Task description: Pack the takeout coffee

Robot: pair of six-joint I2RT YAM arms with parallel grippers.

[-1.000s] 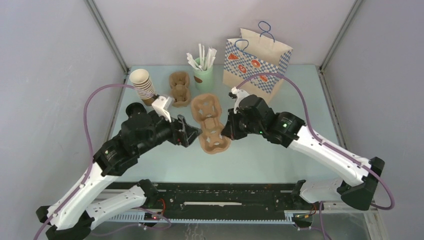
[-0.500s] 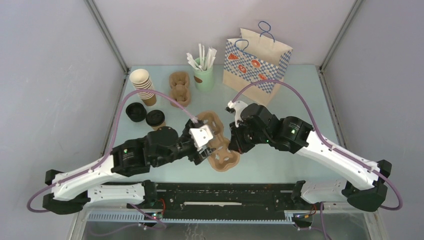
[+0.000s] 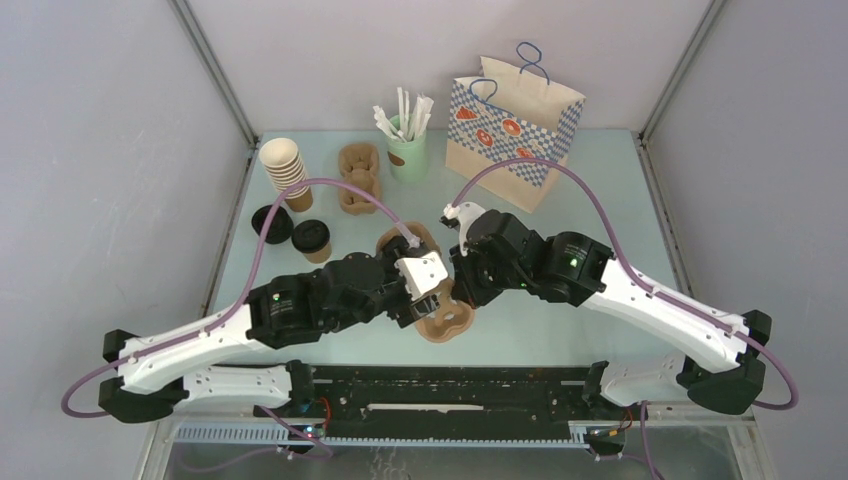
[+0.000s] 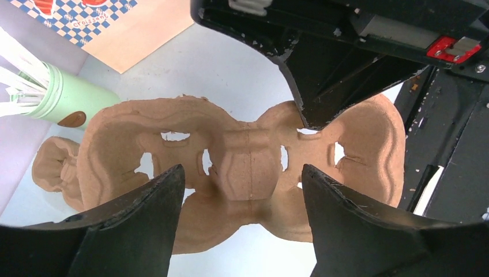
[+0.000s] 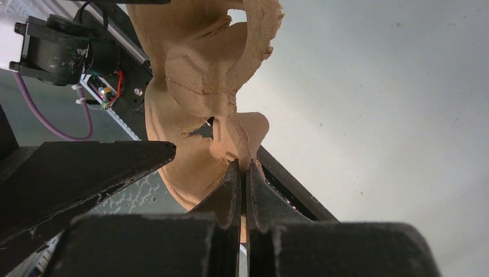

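One takeout coffee point(image 3: 312, 238), a brown paper cup with a black lid, stands at the left of the table, away from both grippers. A brown pulp cup carrier point(image 3: 450, 322) is held up above mid-table and also shows in the left wrist view point(image 4: 248, 144). My right gripper point(image 3: 462, 287) is shut on the carrier's rim, as the right wrist view point(image 5: 243, 167) shows, with the carrier point(image 5: 202, 69) tilted up. My left gripper point(image 4: 241, 173) is open and empty, its jaws standing just short of the carrier's near edge; in the top view it point(image 3: 425, 300) is at the carrier's left side.
A loose black lid point(image 3: 270, 222) lies beside the coffee. A stack of lidless cups point(image 3: 285, 170) and a second pulp carrier point(image 3: 358, 178) stand at the back left. A green cup of stirrers point(image 3: 405, 145) and a checkered paper bag point(image 3: 512, 125) stand at the back.
My left arm has swung a little toward the near edge, still at the carrier's left side, uncovering the coffee and the lid. The right gripper has pulled the carrier toward the near edge.
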